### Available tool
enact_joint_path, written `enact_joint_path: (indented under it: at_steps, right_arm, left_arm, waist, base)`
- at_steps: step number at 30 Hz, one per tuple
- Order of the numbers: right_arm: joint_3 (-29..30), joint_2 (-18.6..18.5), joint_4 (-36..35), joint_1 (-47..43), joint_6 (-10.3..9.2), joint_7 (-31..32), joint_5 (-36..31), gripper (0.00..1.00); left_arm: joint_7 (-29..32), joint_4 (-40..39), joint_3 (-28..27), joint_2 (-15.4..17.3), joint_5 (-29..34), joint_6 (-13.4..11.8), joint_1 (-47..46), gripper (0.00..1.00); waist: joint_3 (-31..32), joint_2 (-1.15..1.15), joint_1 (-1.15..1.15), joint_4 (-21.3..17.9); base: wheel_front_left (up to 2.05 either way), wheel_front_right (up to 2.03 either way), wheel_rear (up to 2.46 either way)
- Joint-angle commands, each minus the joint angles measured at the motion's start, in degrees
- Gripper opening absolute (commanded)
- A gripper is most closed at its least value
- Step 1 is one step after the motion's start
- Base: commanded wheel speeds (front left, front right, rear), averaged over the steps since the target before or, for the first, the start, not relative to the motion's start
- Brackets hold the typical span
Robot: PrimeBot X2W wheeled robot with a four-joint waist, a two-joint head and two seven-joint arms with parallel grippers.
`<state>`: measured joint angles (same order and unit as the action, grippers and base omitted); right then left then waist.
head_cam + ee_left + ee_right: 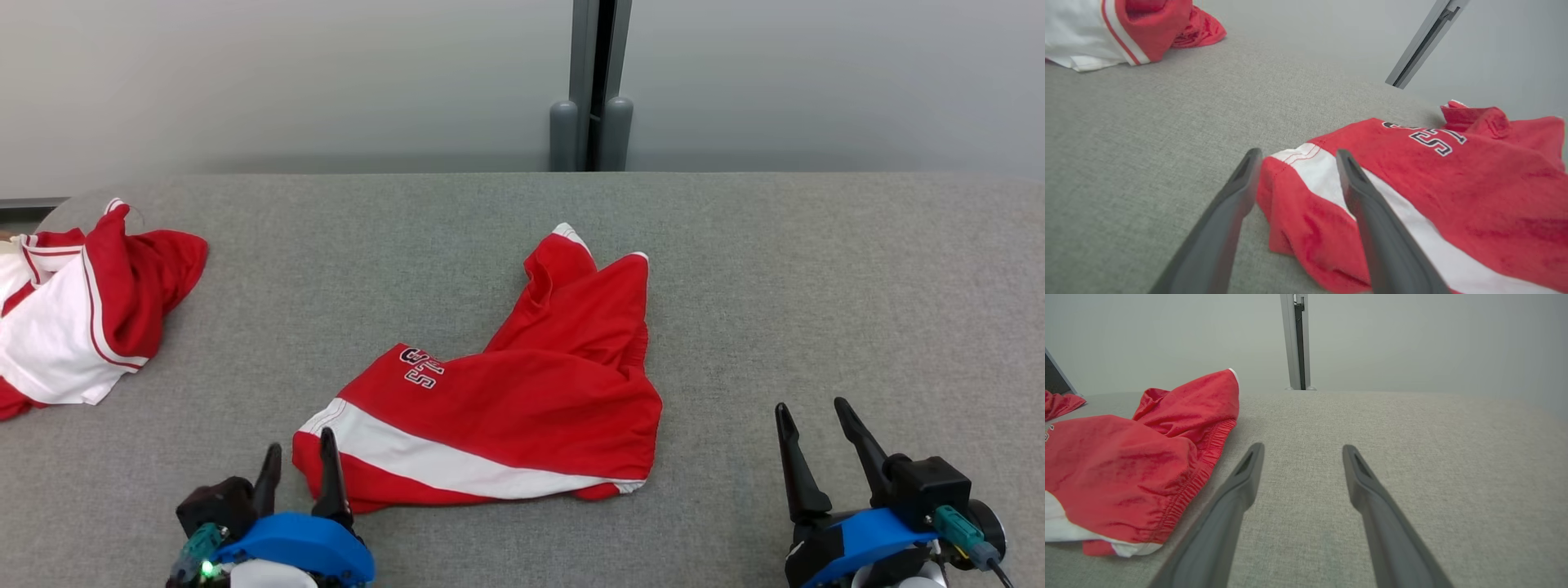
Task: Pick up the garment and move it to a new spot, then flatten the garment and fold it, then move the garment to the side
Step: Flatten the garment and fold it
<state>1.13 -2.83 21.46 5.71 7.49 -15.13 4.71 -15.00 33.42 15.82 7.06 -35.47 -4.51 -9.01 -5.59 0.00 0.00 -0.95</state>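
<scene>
1. Lying crumpled mid-table, the red garment (shorts with a white stripe and lettering) has one leg bunched toward the far edge; nothing is lifting it.
2. The left gripper has its fingers spread. In the left wrist view they straddle the near-left hem corner, one finger over the white stripe, with no pinch on the cloth.
3. The right gripper also has its fingers spread, well above the bare table, well right of the garment's waistband edge.
4. Step, my read: placing at the new spot looks done, and flattening is in hand. No fold yet.
5. Next move likely calls for both grippers to take opposite edges and pull the bunched leg and wrinkles out. The right one must come in to the waistband side first.
6. Around: a second red-and-white garment is heaped at the far left, well apart, and a grey post stands behind the table.
7. In the way: nothing on the cloth. The left heap may limit the side spot later.
</scene>
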Motion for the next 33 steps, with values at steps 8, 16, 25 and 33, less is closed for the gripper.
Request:
enact_joint_path:
  at_steps: [8, 16, 25, 33]
  right_arm:
    - [-0.80, -0.11, -1.59, -0.62, 0.01, -0.03, 0.37, 1.00]
    - [-2.29, -0.11, -2.36, -2.41, 0.01, -0.03, 1.04, 1.00]
    - [-3.46, -0.11, -2.12, -3.31, 0.01, -0.03, 1.92, 1.00]
    - [-4.23, -0.11, -1.32, -3.53, 0.01, -0.03, 2.07, 1.00]
  left_arm:
    - [-0.22, -10.30, -4.04, -0.68, 10.89, 4.91, 2.83, 1.00]
    - [-0.22, -10.82, -5.50, -1.63, 15.88, 6.95, 5.77, 1.00]
    - [-0.22, -10.93, -8.37, -2.85, 18.10, 7.14, 8.32, 1.00]
    - [-0.22, -10.50, -9.00, -3.41, 19.24, 7.51, 8.48, 1.00]
  waist:
    - [2.31, 0.00, 0.00, 0.20]
    - [4.88, 0.00, 0.00, 0.06]
    - [5.31, 0.00, 0.00, -0.28]
    - [5.52, 0.00, 0.00, -0.26]
  base:
    - [0.00, 0.00, 0.00]
    - [0.00, 0.00, 0.00]
    - [0.00, 0.00, 0.00]
    - [0.00, 0.00, 0.00]
